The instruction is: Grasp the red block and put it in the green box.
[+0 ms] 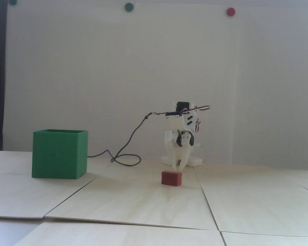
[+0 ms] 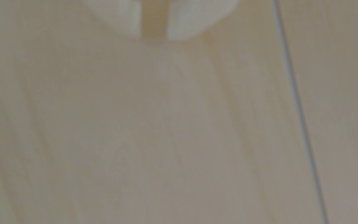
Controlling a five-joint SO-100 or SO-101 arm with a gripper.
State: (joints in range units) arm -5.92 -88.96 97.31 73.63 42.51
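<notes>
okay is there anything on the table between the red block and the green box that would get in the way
Nothing visible does. In the fixed view the wooden table is bare between the red block and the green box. The dark cable loops farther back. The end effector hangs just behind the block.

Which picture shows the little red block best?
The fixed view. There the red block sits whole on the table, just in front of the gripper. The wrist view shows no block at all, only blurry table and the two white fingertips.
</notes>
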